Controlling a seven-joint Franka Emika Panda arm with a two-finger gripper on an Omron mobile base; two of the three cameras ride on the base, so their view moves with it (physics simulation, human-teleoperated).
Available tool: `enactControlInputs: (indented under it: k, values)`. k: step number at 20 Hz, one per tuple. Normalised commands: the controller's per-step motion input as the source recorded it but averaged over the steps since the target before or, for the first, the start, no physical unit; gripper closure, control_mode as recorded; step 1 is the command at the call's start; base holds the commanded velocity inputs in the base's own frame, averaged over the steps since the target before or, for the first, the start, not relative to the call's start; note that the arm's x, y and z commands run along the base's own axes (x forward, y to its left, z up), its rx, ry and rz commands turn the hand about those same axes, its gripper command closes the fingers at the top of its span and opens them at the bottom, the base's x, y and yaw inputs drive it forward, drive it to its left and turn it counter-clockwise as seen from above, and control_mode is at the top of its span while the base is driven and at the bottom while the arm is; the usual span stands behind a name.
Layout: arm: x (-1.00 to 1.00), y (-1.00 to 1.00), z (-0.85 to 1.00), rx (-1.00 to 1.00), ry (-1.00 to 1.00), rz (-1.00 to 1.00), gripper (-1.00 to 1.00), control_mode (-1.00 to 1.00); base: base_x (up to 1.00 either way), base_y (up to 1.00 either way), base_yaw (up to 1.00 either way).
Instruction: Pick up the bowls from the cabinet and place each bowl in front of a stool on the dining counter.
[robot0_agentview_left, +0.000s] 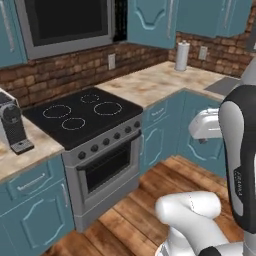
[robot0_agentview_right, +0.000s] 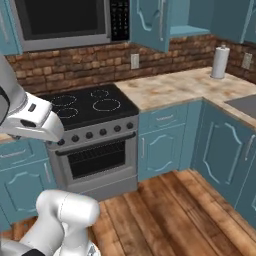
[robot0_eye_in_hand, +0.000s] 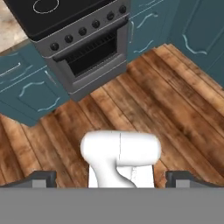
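- gripper (robot0_eye_in_hand: 112, 178) is hanging released, jaws wide, pointing down at the wood floor (robot0_eye_in_hand: 166, 105) before the oven (robot0_eye_in_hand: 87, 57).
- cabinet (robot0_agentview_right: 150, 22) is sitting high, up right of the microwave (robot0_agentview_right: 65, 22), door ajar; bowls are hiding from sight.

We find no text that we can read in any of these pictures. The microwave (robot0_agentview_right: 60, 22) carries a keypad (robot0_agentview_right: 120, 19) of small pale marks on its black panel, but they are too blurred for us to make out a single figure. The arm (robot0_agentview_left: 239, 165) bears a faint dark marking down its white side in the left base view, and we cannot read it either. The stove (robot0_agentview_left: 85, 116) shows only white burner rings, no lettering.
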Motion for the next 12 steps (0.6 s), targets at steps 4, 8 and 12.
enactControlInputs:
  k: [4, 8, 12]
  values:
    - [0.0, 0.0, 0.0, 0.0, 0.0, 0.0, -1.0, 1.0, 1.0, -1.0, 0.0]
    - [0.0, 0.0, 0.0, 0.0, 0.0, 0.0, -1.0, 1.0, 1.0, -1.0, 0.05]
    - [0.0, 0.0, 0.0, 0.0, 0.0, 0.0, -1.0, 1.0, 1.0, -1.0, 0.13]
